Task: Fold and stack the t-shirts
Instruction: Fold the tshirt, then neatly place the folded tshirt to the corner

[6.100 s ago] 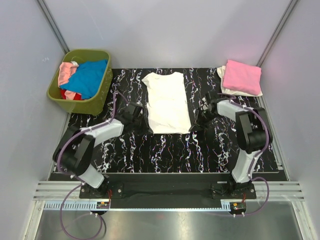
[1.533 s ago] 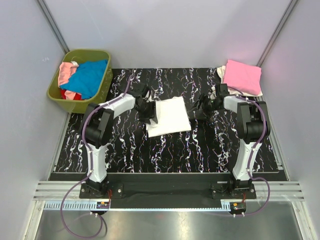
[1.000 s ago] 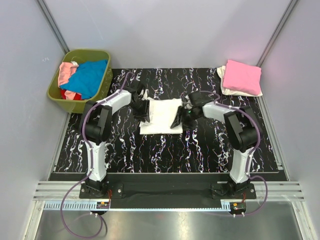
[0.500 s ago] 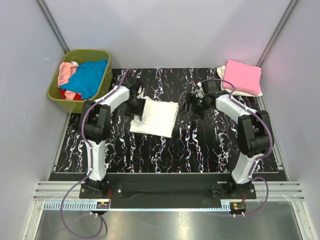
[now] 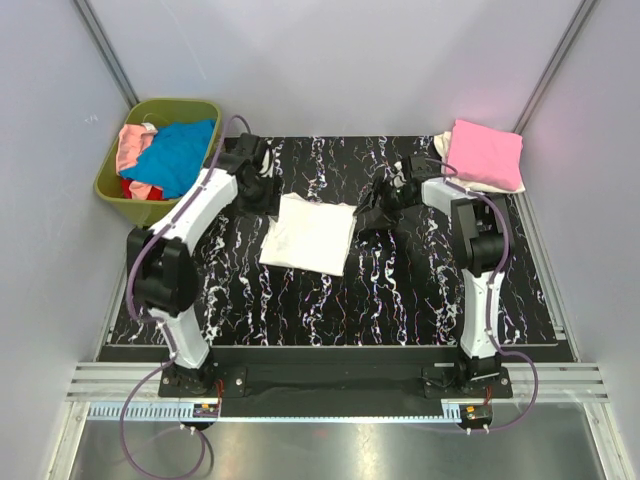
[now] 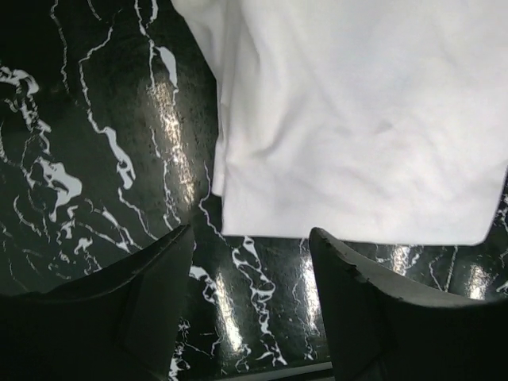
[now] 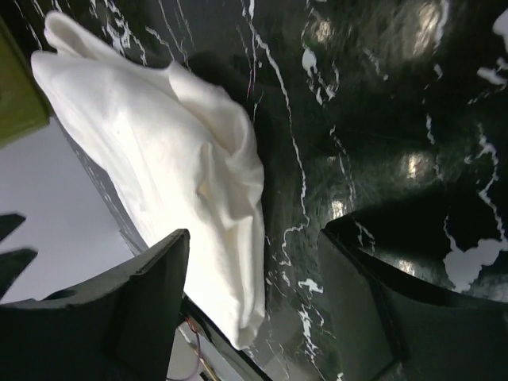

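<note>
A folded white t-shirt (image 5: 308, 233) lies flat on the black marbled mat (image 5: 330, 300), left of its middle. My left gripper (image 5: 266, 193) hovers just off the shirt's back left corner, open, with nothing between its fingers. In the left wrist view the shirt (image 6: 357, 119) lies beyond the open gripper (image 6: 250, 278). My right gripper (image 5: 368, 218) is just off the shirt's right edge, open and empty. The right wrist view shows the shirt (image 7: 159, 159) ahead of that gripper (image 7: 254, 278). A folded pink t-shirt (image 5: 485, 152) rests on a cream one (image 5: 462, 184) at the back right.
An olive-green basket (image 5: 112, 190) at the back left, on the mat, holds blue (image 5: 180, 155), pink (image 5: 130, 145) and red t-shirts in a heap. Grey walls close in on both sides and the back.
Both grippers opened and let go of the white shirt, which now lies folded in half. Both grippers moved a little toward the back and slightly left.
</note>
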`<move>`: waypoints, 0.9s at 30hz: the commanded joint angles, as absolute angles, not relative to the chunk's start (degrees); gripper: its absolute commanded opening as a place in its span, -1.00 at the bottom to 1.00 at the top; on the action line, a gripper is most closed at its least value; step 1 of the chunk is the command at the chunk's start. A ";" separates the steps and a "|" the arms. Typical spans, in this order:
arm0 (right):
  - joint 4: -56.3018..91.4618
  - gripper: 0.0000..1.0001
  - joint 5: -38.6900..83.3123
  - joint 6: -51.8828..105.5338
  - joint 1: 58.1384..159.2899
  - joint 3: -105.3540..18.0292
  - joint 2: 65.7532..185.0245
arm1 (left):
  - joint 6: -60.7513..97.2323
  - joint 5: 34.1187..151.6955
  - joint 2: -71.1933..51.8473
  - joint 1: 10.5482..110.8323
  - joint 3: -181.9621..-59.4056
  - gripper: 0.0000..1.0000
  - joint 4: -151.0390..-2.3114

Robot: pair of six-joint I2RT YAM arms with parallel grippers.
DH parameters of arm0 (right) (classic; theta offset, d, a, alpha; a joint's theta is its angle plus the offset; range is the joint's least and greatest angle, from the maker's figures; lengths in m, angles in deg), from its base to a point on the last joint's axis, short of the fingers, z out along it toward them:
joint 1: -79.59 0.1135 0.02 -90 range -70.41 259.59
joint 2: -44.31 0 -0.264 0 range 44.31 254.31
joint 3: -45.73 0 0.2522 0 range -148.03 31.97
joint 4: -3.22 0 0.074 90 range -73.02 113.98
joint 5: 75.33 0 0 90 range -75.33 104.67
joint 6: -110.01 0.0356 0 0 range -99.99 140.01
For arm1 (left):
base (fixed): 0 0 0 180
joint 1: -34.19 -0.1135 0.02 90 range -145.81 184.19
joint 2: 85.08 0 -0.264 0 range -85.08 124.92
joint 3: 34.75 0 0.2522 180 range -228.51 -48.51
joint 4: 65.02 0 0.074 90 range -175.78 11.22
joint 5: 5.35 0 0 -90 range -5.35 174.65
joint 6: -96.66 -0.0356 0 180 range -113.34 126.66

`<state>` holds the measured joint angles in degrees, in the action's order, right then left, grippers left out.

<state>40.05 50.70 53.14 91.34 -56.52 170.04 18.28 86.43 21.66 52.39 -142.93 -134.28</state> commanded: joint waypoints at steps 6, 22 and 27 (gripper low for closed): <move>40.89 0.29 46.93 56.05 94.79 -64.78 176.92 | 23.44 85.09 1.07 53.70 -128.42 0.32 -131.78; 42.02 -1.00 42.80 56.76 96.03 -64.08 170.09 | 29.43 84.21 -29.95 53.35 -102.49 0.40 -125.54; 54.67 -1.00 36.57 47.36 92.69 -70.50 164.73 | 29.60 83.15 -35.33 53.35 -99.67 0.41 -125.19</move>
